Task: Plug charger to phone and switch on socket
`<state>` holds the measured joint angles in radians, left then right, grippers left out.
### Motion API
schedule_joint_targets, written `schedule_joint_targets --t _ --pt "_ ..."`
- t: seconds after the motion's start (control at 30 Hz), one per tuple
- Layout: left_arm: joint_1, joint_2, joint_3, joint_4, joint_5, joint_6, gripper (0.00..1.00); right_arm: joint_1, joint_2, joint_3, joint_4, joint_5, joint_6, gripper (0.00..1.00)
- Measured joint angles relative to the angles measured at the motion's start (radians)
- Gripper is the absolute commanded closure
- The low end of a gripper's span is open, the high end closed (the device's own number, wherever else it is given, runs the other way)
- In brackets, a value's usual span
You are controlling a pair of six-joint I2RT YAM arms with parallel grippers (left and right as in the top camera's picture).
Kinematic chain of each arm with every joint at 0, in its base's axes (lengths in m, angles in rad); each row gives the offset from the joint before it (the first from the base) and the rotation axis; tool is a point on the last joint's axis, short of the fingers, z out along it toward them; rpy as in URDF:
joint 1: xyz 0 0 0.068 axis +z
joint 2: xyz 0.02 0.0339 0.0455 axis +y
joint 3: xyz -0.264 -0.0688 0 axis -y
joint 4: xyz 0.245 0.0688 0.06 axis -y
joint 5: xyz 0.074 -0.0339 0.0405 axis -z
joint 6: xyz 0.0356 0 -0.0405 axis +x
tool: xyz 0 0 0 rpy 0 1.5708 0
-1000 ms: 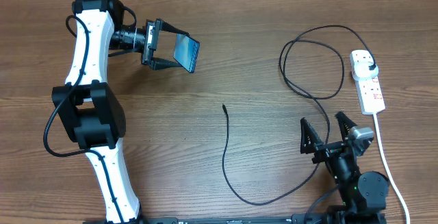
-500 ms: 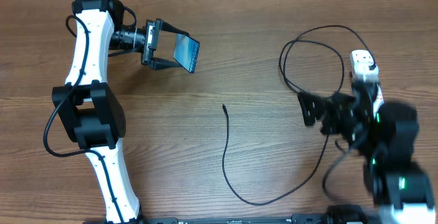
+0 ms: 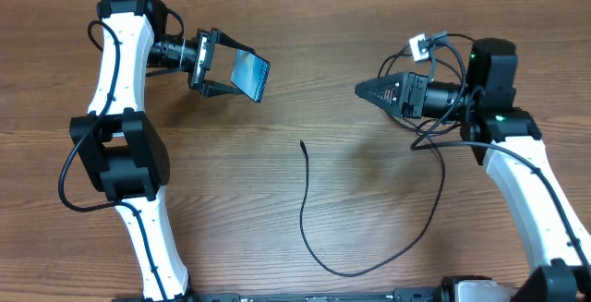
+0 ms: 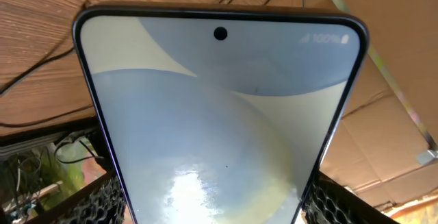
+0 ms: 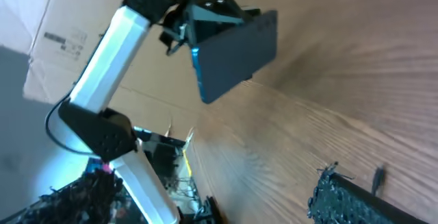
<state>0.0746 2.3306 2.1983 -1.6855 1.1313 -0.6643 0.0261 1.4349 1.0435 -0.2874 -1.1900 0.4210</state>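
Overhead: the left gripper [image 3: 235, 69] clamps the phone [image 3: 252, 75] over the far-left part of the wooden table [image 3: 277, 16], the screen tilted. The charger cable [image 3: 304, 196] lies mid-table, its connector tip free and well apart from the phone. The right gripper [image 3: 365, 88] points left; it is open.

Left wrist: the lit phone [image 4: 219, 114] fills the view, held between black pads [image 4: 96, 200].

Right wrist: blurred. The phone [image 5: 236, 51] is seen across the table, and both of the gripper's own fingers [image 5: 342, 196] show.

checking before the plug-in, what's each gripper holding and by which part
The left gripper clamps the phone by its long edges near the end opposite the front camera. The right gripper holds nothing.
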Motion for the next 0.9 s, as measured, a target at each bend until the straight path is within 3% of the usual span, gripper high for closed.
schedule_joint_targets --t 0.23,0.47,0.83,0.9 --pt "-0.033 0.0 0.0 0.104 -0.059 -0.094 0.96 0.106 0.019 0.0 -0.008 0.177 0.091 0.0" --pt "-0.155 0.0 0.0 0.214 -0.177 -0.3 0.96 0.222 0.032 0.0 -0.01 0.451 0.235 0.0" --pt "-0.299 0.0 0.0 0.33 -0.224 -0.493 0.96 0.284 0.051 0.0 -0.023 0.632 0.26 0.0" --pt "-0.325 0.0 0.0 0.358 -0.225 -0.518 0.96 0.284 0.051 0.0 -0.031 0.65 0.261 0.04"
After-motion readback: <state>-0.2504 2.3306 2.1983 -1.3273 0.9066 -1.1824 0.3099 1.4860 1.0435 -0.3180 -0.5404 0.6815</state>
